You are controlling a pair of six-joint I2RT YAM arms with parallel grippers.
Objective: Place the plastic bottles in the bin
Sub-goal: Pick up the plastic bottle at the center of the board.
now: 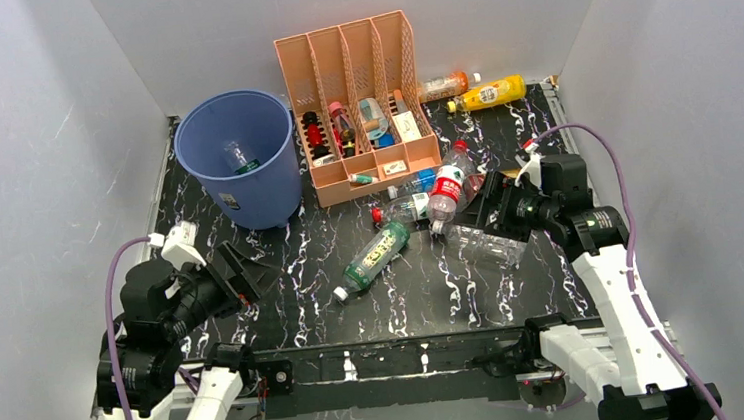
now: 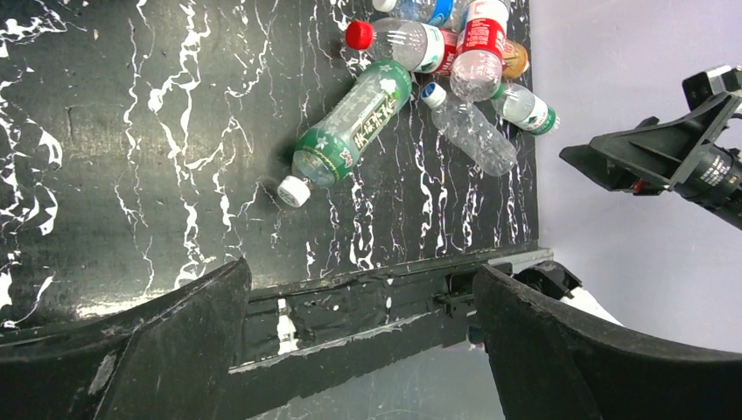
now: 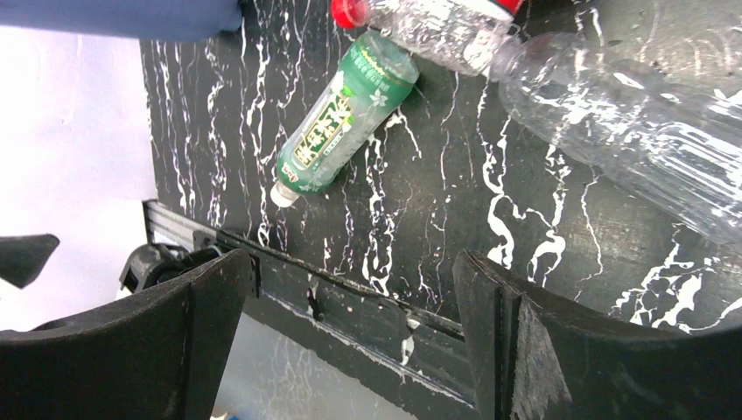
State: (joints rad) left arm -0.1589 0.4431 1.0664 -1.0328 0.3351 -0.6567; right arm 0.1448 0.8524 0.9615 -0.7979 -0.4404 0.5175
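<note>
The bin (image 1: pixel 258 194) stands far left, and one bottle (image 1: pixel 241 158) appears to lie inside it, so the job looks barely begun. The left gripper (image 1: pixel 250 270) hangs near the bin, jaws apart and empty. The right gripper (image 1: pixel 480 206), also spread wide and empty, sits just beside the clear bottle (image 1: pixel 486 244). Left to move are that one, the green bottle (image 1: pixel 377 258), the red-label bottle (image 1: pixel 449 189) and a few touching it, plus the yellow bottle (image 1: pixel 489 93) and orange bottle (image 1: pixel 444 86) far right.

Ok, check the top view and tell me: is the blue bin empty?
No, a small clear bottle lies at the bottom of the blue bin.
</note>
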